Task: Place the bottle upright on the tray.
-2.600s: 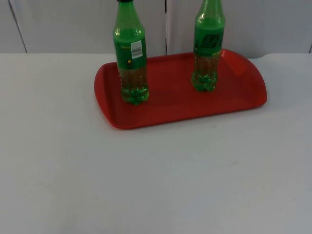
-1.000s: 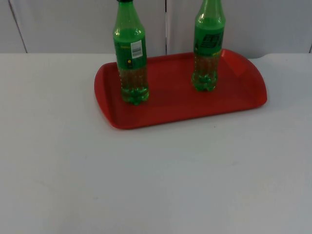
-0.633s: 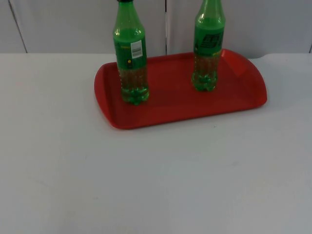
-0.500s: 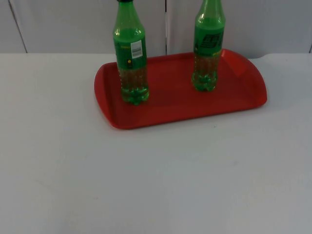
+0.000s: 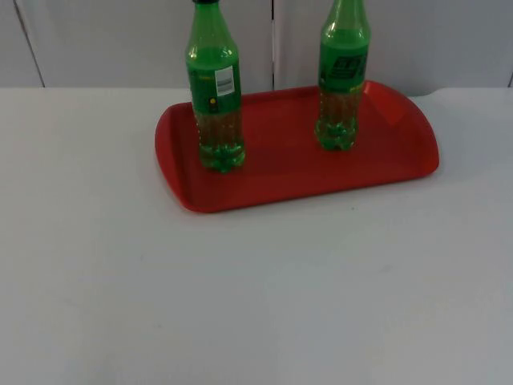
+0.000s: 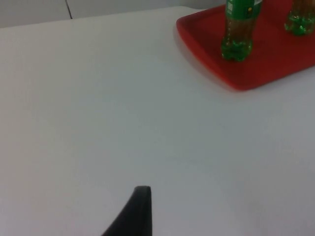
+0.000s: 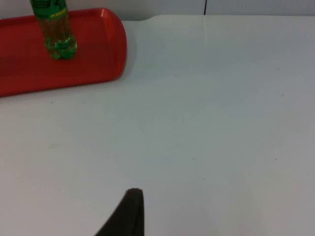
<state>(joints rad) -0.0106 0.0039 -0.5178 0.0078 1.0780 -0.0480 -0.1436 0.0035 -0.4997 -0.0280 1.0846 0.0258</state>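
A red tray lies at the back of the table. Two green bottles stand upright on it and apart from each other: one with a black cap and white label at its left end, the other toward its right. The left wrist view takes in the tray and both bottles. The right wrist view has the tray's end and one bottle. My left gripper and right gripper wait over bare table, well short of the tray, holding nothing.
The white table top spreads out in front of the tray. The grey partition wall rises just behind the tray.
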